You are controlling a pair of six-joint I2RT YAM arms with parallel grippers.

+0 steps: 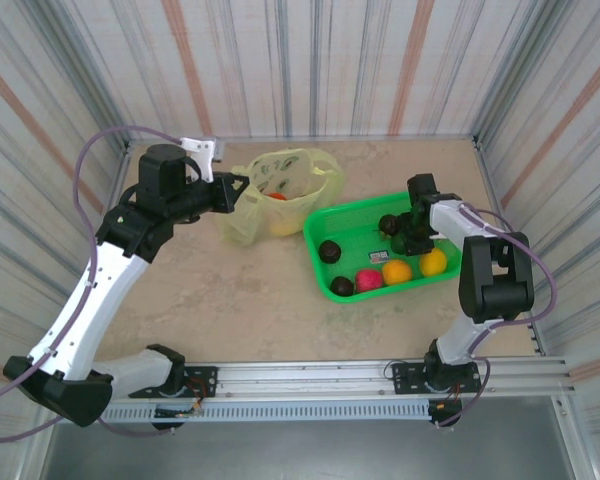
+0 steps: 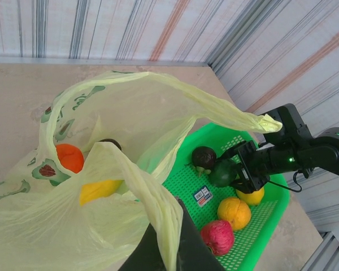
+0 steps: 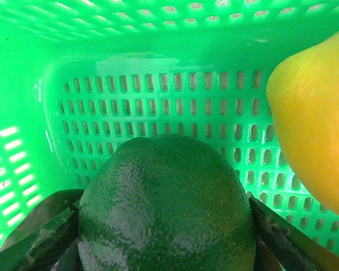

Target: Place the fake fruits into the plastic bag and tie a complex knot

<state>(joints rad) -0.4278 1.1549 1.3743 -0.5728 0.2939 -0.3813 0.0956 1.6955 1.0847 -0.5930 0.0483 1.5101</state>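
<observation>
Left wrist view: the bag (image 2: 147, 113) is gripped by its rim, a fold of the thin film being clenched between the jaws of the left gripper (image 2: 165, 248). Ahead of those jaws the mouth of the bag is spread open. Inside, ahead and to the left, a bagged orange (image 2: 69, 157), a yellow piece (image 2: 99, 189) and a dark piece (image 2: 110, 143) are seen lying close together. To the right of the jaws the basket (image 2: 183, 183) is seen just beside the bag.

In the top external view the right gripper (image 1: 408, 238) is seen inside the basket. In the right wrist view a green fruit (image 3: 166, 209) is grasped between its jaws, with a finger (image 3: 39, 240) pressed to each flank. Whether the fruit is clear of the basket floor cannot be told. A yellow fruit (image 3: 313, 124) is seen just right of the jaws, near the green fruit, though contact between the two cannot be made out. The slotted basket wall is seen ahead of the jaws.

From above, a dark fruit (image 1: 388, 224) is seen just left of the right jaws. An orange fruit (image 1: 396, 271) and a pink fruit (image 1: 369, 279) are seen on their near side. Two further dark fruits (image 1: 329, 251) (image 1: 342, 286) are seen well apart from the jaws, at the basket's end beside the bag
</observation>
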